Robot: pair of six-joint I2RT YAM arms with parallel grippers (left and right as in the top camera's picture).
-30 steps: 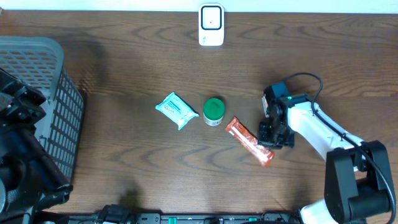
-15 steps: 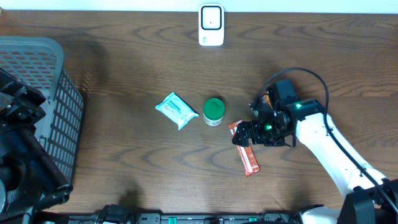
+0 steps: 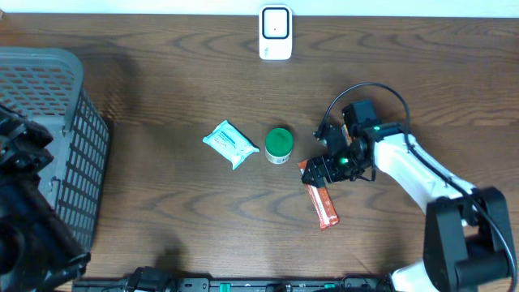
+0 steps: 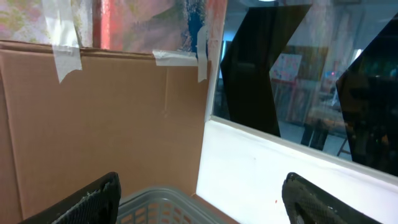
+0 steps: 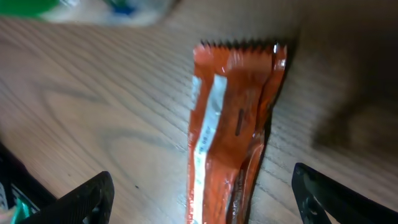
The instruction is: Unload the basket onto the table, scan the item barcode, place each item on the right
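Observation:
An orange snack-bar wrapper (image 3: 323, 203) lies flat on the wooden table, its long side running nearly toward the front edge. My right gripper (image 3: 321, 171) hovers over its far end, open. In the right wrist view the wrapper (image 5: 233, 124) lies lengthwise between the two spread fingers (image 5: 84, 199), and neither finger touches it. No barcode can be made out on it. The white scanner (image 3: 276, 33) stands at the table's far edge. My left gripper (image 4: 202, 205) is open and holds nothing, raised over the grey basket rim (image 4: 163, 208).
A green-lidded jar (image 3: 279, 143) and a light-blue wipes packet (image 3: 230, 143) sit just left of the wrapper. The grey mesh basket (image 3: 57, 105) takes up the left side of the table, with the left arm's dark bulk over it.
The right gripper has opened and let go of the orange wrapper. The wrapper has swung from a diagonal to nearly upright, and the gripper has shifted left over its far end.

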